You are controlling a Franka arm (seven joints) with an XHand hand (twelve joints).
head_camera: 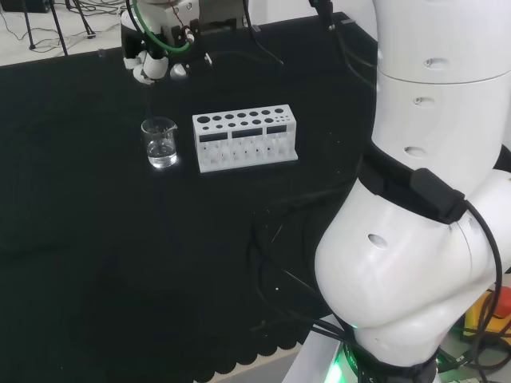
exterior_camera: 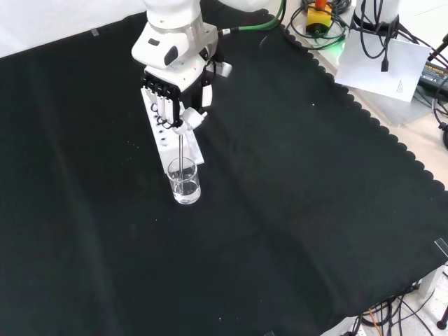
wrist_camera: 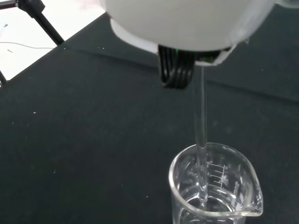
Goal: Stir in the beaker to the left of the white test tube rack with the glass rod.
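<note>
One hand (exterior_camera: 175, 98), fingers curled round a glass rod (exterior_camera: 182, 150) held upright. Rod's lower end inside a clear beaker (exterior_camera: 185, 183) holding some clear liquid. Beaker just left of a white test tube rack (head_camera: 245, 137) in the head view, on black cloth (exterior_camera: 294, 182).

Arm: glossy white rounded links (head_camera: 415, 263), each with small recessed screw holes; black band and black clip-on box at one joint seam. Black cables run along the links; green light glows at the base. Robot hand (exterior_camera: 175, 87): white shell over black finger segments with white tips, a green cable and black wiring bundle at the wrist.
</note>
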